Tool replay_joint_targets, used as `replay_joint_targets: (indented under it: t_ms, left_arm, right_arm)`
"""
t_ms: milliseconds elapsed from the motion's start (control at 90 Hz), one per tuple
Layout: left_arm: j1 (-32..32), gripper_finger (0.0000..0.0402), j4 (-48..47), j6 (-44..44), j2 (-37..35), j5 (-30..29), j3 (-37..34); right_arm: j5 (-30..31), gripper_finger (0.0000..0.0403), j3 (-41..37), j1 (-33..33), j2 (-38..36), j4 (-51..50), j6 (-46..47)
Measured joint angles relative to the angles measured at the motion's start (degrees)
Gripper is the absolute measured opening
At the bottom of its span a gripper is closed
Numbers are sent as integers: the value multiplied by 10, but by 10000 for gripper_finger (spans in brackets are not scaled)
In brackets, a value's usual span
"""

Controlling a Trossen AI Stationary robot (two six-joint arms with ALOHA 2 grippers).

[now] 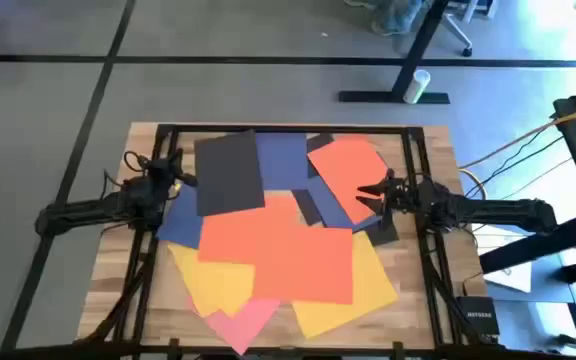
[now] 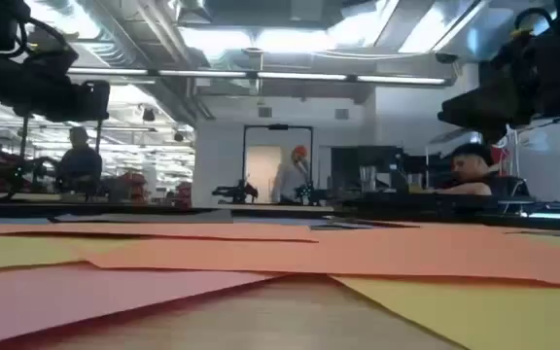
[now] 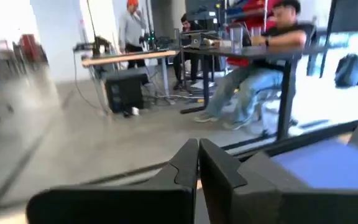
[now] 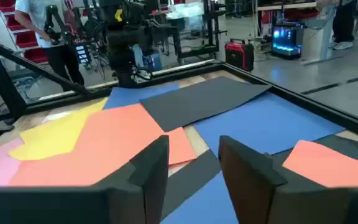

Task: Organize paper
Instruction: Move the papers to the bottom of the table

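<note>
The paper (image 1: 278, 245) is lying in a loose, overlapping heap across the middle of the wooden surface (image 1: 118, 270), inside the dark frame (image 1: 288, 129) that is bordering it. A black sheet (image 1: 228, 172) is sitting tilted on top toward the far left of the heap, partly covering a navy blue sheet (image 1: 283, 160). A large orange-red sheet (image 1: 278, 245) is occupying the centre, and a second, smaller orange-red sheet (image 1: 346, 165) is lying toward the far right over navy blue. Yellow sheets (image 1: 363, 290) are showing beneath the large orange-red sheet along the near side, and a pink sheet (image 1: 240, 322) is poking out at the near edge. The left end effector (image 1: 173, 180) is hovering at the left edge of the heap, just beside the black sheet; in the left wrist view its fingers (image 3: 185, 171) are pressed together with only a thin seam between them, and nothing is held. The right end effector (image 1: 368, 192) is hovering over the right side of the heap, near the smaller orange-red sheet; in the right wrist view its fingers (image 4: 151, 165) are standing narrowly apart with an empty gap between them, above the paper rather than touching it. In the low view the sheets are lying nearly flat, both arms raised above them. People are sitting and standing at desks in the room behind.
</note>
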Motion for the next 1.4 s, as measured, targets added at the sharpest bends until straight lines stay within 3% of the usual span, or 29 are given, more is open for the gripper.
replay_joint_targets:
  t_ms: [111,300,544,767,944,1089,1200,1278,1400]
  left_arm:
    - [0,0,2,-9,0,0,0]
    - [0,0,21,-126,0,13,-1]
    - [0,0,42,-101,0,173,-1]
    - [0,0,204,-8,3,291,-4]
    - [3,0,241,35,25,343,0]
    - [16,0,221,-25,104,418,39]
    - [24,0,200,-62,214,475,85]
    - [25,0,174,-71,304,482,126]
    - [25,0,106,-81,442,481,196]
  right_arm:
    - [1,133,0,0,0,0,-3]
    - [42,133,0,0,0,32,-16]
    - [90,133,13,0,86,43,42]
    - [172,133,153,-2,242,40,-17]
    - [177,133,346,-45,411,-92,-60]
    - [123,133,489,-88,550,-210,-77]
    - [60,133,563,-108,639,-226,-81]
    - [38,133,601,-110,692,-230,-87]
    - [57,133,647,-108,755,-273,-93]
